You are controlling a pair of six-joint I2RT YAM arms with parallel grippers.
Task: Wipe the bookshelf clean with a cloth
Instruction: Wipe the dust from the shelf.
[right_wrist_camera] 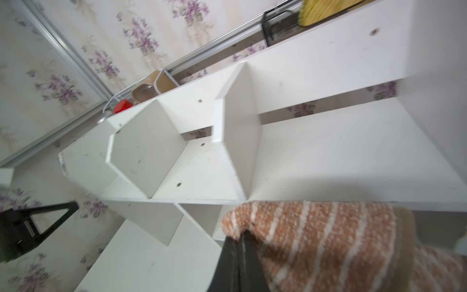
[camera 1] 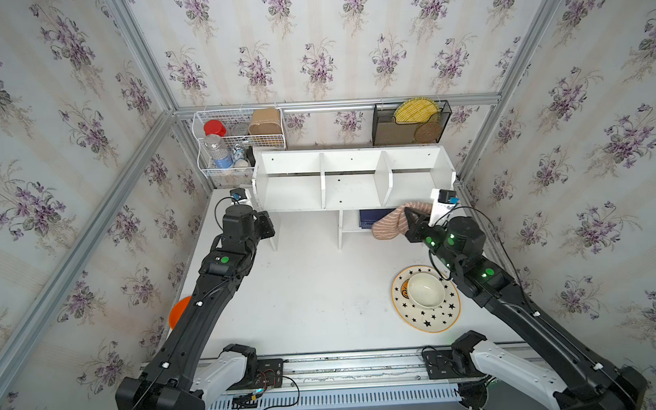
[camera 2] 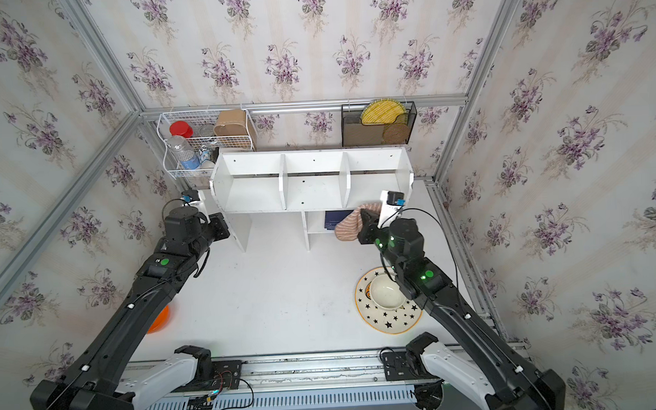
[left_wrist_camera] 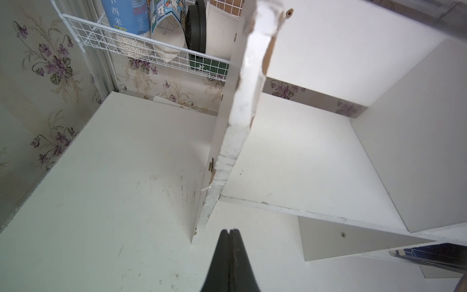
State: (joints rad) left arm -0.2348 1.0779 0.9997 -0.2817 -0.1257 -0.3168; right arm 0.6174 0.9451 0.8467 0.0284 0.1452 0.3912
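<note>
Cloth [right_wrist_camera: 316, 235] hung pinched in right gripper [right_wrist_camera: 238, 237] at bookshelf [camera 1: 352, 192] front edge; needed flat press, slow sweep inward. Left gripper [left_wrist_camera: 229, 231] sat clenched, empty.

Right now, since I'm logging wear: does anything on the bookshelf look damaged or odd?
Yes. The bookshelf has a chipped end panel near the wire basket, with brown core showing along its edge. Dark scuffs mark the table beside that panel.
</note>
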